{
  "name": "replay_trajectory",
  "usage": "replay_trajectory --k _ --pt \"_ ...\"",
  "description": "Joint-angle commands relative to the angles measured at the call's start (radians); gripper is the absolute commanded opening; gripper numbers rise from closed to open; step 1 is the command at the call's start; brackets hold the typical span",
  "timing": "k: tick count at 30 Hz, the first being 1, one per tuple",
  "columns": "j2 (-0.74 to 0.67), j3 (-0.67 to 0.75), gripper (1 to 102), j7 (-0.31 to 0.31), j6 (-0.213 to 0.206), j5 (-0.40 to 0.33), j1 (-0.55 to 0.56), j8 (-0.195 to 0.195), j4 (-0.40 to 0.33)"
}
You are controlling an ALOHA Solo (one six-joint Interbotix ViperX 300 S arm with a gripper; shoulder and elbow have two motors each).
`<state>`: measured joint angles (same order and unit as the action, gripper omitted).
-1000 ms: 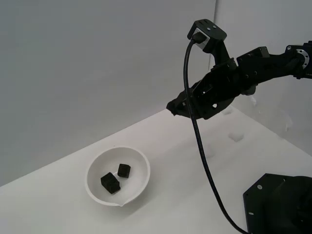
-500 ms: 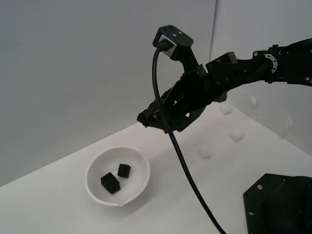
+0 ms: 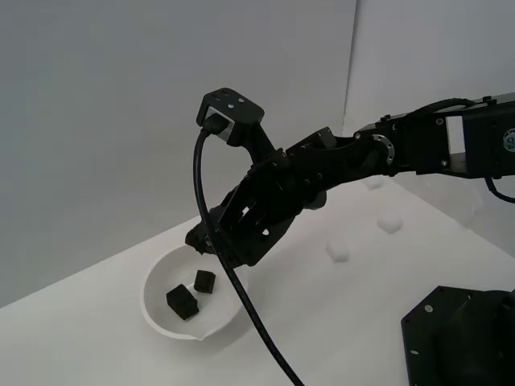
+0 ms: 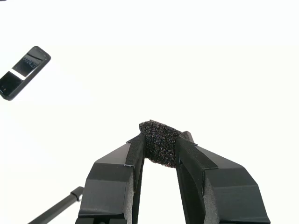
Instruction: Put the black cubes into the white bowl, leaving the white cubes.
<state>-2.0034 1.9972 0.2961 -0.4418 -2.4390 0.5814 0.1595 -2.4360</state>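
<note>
The arm reaches in from the exterior view's right, stretched low toward that view's left, its wrist angled downward. The end effector [image 3: 199, 239] hangs in the air with its tip tilted down. In the wrist view its two fingers [image 4: 135, 156] are closed on a black cube [image 4: 160, 141] pinched at their tips.

robotics lab test setup, bare white counter [image 3: 96, 338], plain grey backdrop wall [image 3: 121, 96], black robot arm [image 3: 418, 149] with a cabled wrist camera [image 3: 231, 115]
</note>
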Motion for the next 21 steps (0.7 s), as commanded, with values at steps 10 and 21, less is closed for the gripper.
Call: replay_trajectory --k 10,21 --pt "0.077 -0.072 5 -0.084 -0.048 0.041 0.091 0.011 0.037" --pt "0.112 -0.107 58 -0.092 -0.044 0.028 0.087 0.020 0.023"
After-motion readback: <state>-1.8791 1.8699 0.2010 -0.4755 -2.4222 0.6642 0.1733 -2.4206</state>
